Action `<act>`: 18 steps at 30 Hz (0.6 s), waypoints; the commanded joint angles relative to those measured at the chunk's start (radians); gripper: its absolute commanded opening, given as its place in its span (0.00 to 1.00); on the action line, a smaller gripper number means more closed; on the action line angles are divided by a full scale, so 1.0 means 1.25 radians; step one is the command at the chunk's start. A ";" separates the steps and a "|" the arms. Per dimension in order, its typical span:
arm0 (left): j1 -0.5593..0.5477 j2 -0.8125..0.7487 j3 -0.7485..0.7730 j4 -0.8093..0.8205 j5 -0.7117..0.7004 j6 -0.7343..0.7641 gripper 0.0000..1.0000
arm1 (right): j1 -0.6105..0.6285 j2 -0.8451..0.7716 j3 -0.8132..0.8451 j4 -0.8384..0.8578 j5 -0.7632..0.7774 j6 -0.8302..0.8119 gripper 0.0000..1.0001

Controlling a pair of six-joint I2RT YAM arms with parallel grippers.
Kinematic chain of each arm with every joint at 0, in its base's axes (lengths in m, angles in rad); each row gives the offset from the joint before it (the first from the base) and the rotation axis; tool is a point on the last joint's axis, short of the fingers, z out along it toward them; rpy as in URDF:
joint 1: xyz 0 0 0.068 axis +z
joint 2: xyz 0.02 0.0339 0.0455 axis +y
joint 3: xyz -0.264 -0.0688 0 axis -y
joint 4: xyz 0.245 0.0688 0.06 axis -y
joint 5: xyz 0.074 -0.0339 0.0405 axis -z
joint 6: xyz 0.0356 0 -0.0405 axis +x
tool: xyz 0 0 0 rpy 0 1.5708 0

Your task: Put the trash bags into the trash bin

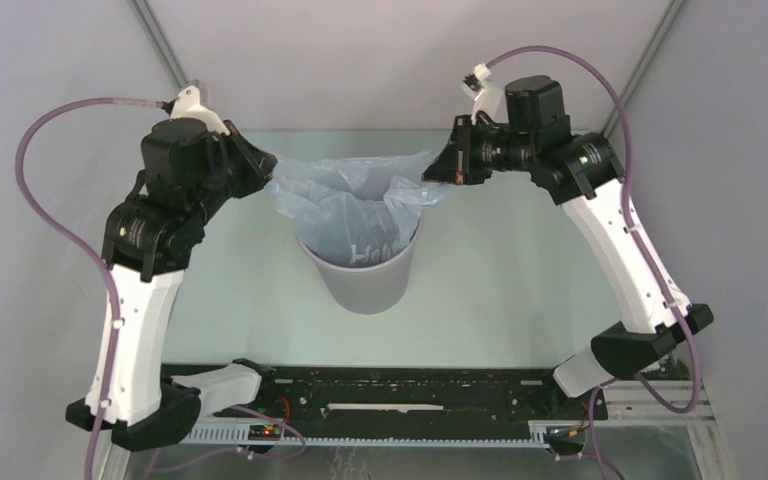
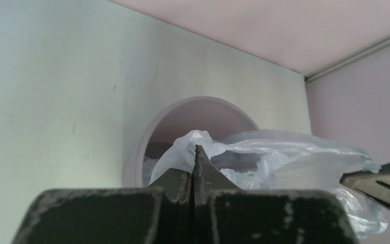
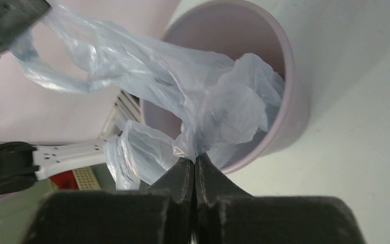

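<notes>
Place: a robot lab cell.
Enclosure: plain grey wall panels (image 1: 50, 60) close me in on the left, back and right, with bare metal struts (image 1: 160, 40) running up the corners.
Work surface: a pale green table (image 1: 520, 290), lightly scuffed.
Mounting: my two arms (image 1: 140, 330) stand on a black rail (image 1: 440, 385) at the near edge, beside a slotted cable duct (image 1: 410, 428).
Wiring: purple cables (image 1: 110, 101) loop openly from my wrists.

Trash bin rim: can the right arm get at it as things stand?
Likely not freely: the right gripper is close to the trash bin, but its fingers are shut on the trash bag, which drapes over that rim.
</notes>
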 commanded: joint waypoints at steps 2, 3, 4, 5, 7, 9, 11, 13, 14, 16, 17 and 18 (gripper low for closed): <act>0.061 0.014 -0.003 -0.011 0.038 0.038 0.00 | 0.004 0.086 0.098 -0.229 0.070 -0.130 0.03; 0.068 0.013 -0.009 -0.018 0.035 0.036 0.00 | 0.003 0.100 0.117 -0.257 0.085 -0.137 0.05; 0.075 0.010 -0.015 -0.025 0.032 0.031 0.00 | 0.004 0.109 0.133 -0.280 0.096 -0.145 0.06; 0.084 0.007 -0.024 -0.030 0.033 0.025 0.01 | 0.004 0.116 0.147 -0.300 0.106 -0.148 0.08; 0.098 0.004 -0.041 -0.034 0.059 0.014 0.02 | 0.004 0.120 0.173 -0.325 0.115 -0.146 0.15; 0.100 -0.001 -0.052 -0.021 0.092 0.004 0.03 | 0.006 0.116 0.200 -0.335 0.109 -0.134 0.29; 0.100 -0.009 -0.070 -0.002 0.127 -0.011 0.04 | 0.010 0.107 0.225 -0.339 0.113 -0.116 0.49; 0.100 -0.014 -0.081 0.014 0.159 -0.026 0.05 | 0.013 0.095 0.241 -0.340 0.132 -0.085 0.68; 0.100 -0.016 -0.084 0.018 0.169 -0.034 0.05 | 0.013 0.086 0.242 -0.340 0.141 -0.062 0.77; 0.100 -0.020 -0.087 0.022 0.179 -0.043 0.05 | 0.014 0.061 0.216 -0.329 0.153 0.014 0.85; 0.100 -0.020 -0.087 0.024 0.182 -0.047 0.05 | 0.016 0.054 0.205 -0.319 0.162 0.056 0.89; 0.101 -0.021 -0.088 0.023 0.184 -0.050 0.06 | 0.022 0.034 0.175 -0.304 0.178 0.099 0.92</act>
